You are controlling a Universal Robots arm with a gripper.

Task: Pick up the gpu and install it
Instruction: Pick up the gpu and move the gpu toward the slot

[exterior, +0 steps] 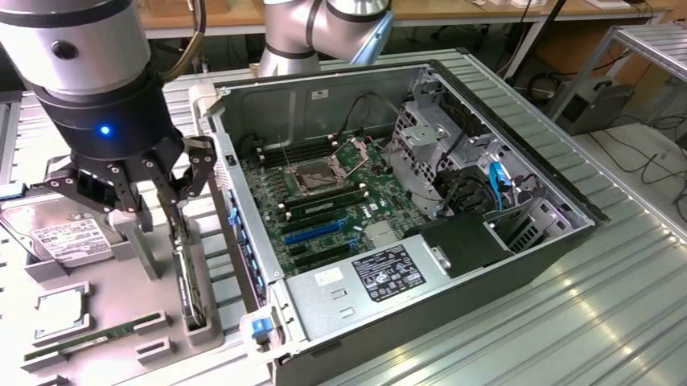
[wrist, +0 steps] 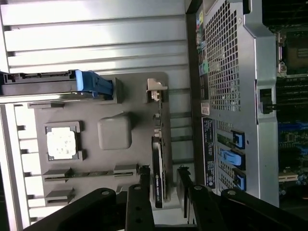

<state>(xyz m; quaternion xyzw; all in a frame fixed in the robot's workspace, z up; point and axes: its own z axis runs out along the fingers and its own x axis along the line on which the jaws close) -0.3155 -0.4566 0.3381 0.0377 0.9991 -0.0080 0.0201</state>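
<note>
The gpu [exterior: 192, 277] stands on its long edge in a slot of the grey holder tray [exterior: 113, 277], at the exterior view's left of the open PC case [exterior: 504, 241]. It is a thin dark card. My gripper [exterior: 183, 213] hangs directly over it, still above its upper edge. In the wrist view the gpu [wrist: 159, 159] runs between my two black fingers [wrist: 144, 192], and a gap shows beside the card, so the gripper [wrist: 163, 187] is part open above it. The motherboard [exterior: 322, 201] with its blue slot [exterior: 311, 231] lies bare inside the case.
The tray [wrist: 137, 96] also holds a hard drive [exterior: 63, 237] with a blue end [wrist: 91, 82], a processor chip [wrist: 61, 143] and a narrow memory stick [exterior: 92, 338]. The case's rear wall [wrist: 226, 72] stands close beside the gpu. A second arm's base [exterior: 311, 32] sits behind the case.
</note>
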